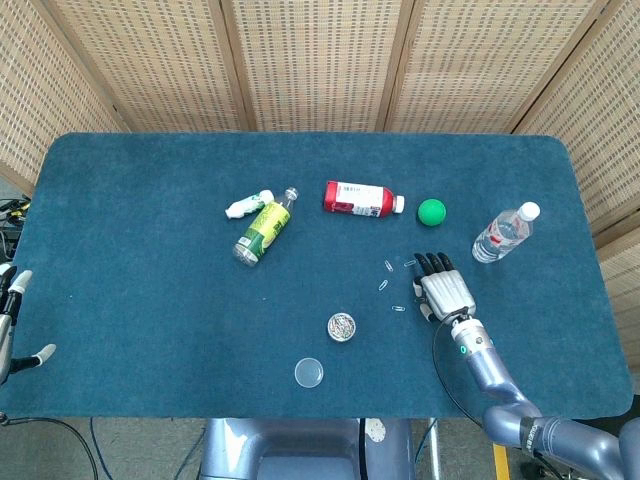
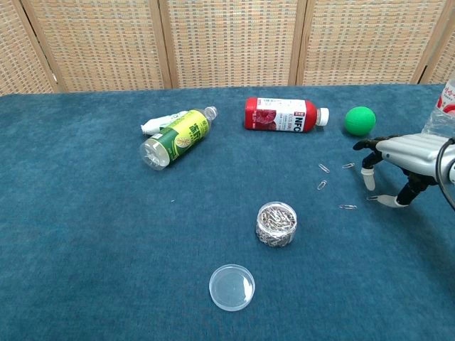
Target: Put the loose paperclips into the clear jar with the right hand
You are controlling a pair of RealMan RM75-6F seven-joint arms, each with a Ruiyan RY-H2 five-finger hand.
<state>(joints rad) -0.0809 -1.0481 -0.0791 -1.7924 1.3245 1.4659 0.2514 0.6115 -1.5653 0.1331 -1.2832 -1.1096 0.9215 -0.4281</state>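
Paperclips (image 2: 348, 207) on felt, beside right hand (image 2: 395, 160)

lab-like setup: blue-felt table (image 1: 150, 320), wicker screens (image 1: 310, 60)
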